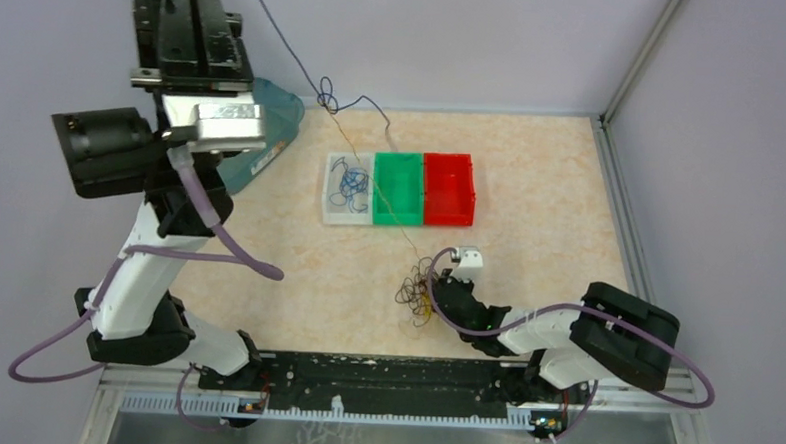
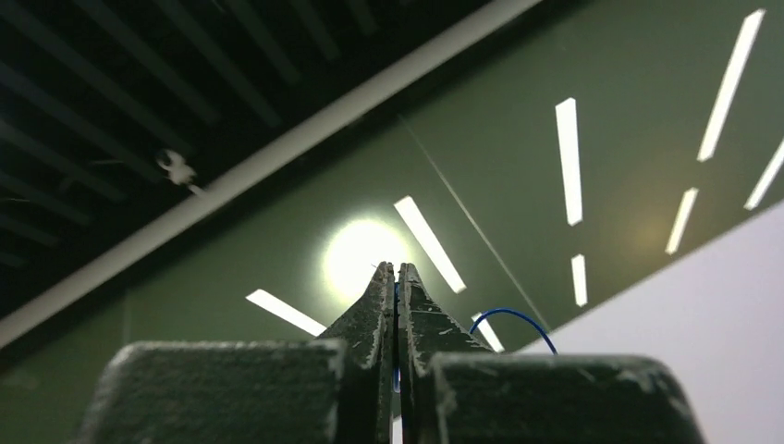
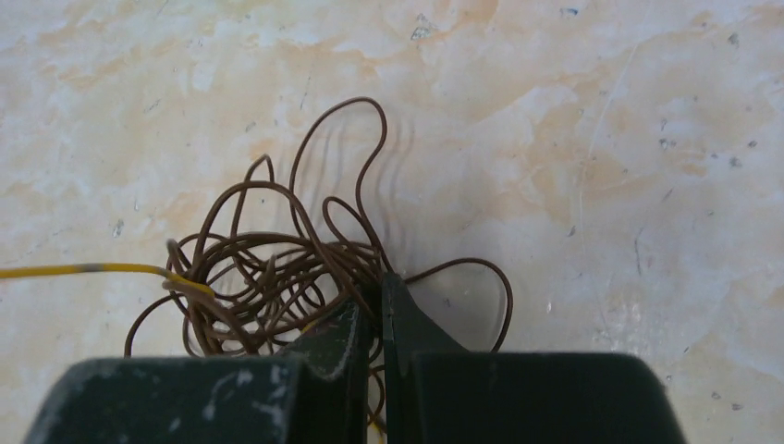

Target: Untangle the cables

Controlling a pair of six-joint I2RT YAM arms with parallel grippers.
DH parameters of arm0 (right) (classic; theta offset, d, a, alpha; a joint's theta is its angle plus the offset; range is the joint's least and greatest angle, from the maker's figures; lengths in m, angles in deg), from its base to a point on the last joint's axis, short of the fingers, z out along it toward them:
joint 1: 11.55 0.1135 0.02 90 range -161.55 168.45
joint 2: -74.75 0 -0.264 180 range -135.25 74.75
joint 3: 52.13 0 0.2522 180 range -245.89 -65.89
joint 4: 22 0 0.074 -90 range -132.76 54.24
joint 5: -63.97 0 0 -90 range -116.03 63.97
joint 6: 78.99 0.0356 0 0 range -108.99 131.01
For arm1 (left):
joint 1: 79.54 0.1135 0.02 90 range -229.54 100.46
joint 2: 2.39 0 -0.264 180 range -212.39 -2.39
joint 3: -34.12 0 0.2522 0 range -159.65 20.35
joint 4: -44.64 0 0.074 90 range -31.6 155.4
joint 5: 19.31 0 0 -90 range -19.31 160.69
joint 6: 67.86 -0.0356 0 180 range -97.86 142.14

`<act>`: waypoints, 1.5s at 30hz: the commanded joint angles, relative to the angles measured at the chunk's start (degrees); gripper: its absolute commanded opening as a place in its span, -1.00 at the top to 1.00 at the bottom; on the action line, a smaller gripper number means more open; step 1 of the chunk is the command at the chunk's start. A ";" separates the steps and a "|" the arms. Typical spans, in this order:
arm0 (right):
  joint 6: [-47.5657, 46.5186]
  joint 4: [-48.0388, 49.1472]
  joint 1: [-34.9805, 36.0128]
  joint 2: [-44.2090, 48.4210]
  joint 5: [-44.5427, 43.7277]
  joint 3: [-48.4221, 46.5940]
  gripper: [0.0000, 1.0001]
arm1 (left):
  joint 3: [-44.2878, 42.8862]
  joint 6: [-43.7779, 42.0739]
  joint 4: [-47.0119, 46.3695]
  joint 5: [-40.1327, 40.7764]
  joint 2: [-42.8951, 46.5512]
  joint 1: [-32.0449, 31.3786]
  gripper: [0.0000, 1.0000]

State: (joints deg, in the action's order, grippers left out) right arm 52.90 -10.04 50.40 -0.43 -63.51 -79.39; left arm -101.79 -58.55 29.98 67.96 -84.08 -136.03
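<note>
Brown curly wire tangle [image 3: 277,268] clamped on beige marbled table [image 3: 601,139]

The right gripper [image 3: 373,294] is clenched on its near edge, arm-side of the green plastic bin [image 1: 399,222]. A thin yellow wire [image 3: 83,269] stretches from the tangle diagonally across that bin, pointing far-left. High left of the bin, the left gripper [image 2: 396,273] pinches a thin blue wire [image 2: 518,314].

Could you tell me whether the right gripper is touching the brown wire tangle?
Touching. The right wrist view shows the right gripper shut on strands of the brown wire tangle, which run in between its fingers.
</note>
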 commanded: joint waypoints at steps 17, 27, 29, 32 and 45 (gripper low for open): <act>-15.87 -15.20 -0.85 19.65 20.31 -20.65 -0.68 | 35.12 12.18 20.36 -3.26 21.12 -0.02 1.00; -15.43 -46.14 -1.20 14.14 19.59 -37.03 -0.79 | 38.11 12.63 22.82 -2.33 22.19 -0.02 1.00; -17.08 -39.16 -1.17 17.91 21.43 -34.85 -0.80 | 37.91 13.06 23.93 -2.77 22.24 -0.02 1.00; -20.31 -23.96 -1.21 23.81 27.14 -29.03 -0.82 | 37.06 13.25 25.80 -2.97 22.15 -0.02 1.00; -19.89 17.22 -1.22 11.78 39.33 -27.22 -0.73 | 34.38 13.66 28.28 -3.04 21.99 -0.02 1.00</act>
State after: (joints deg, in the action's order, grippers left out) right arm 31.32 -8.64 49.66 14.50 -27.88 -104.44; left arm -65.84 -45.65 57.67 65.04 -62.70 -136.03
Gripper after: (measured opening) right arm 0.876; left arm 0.006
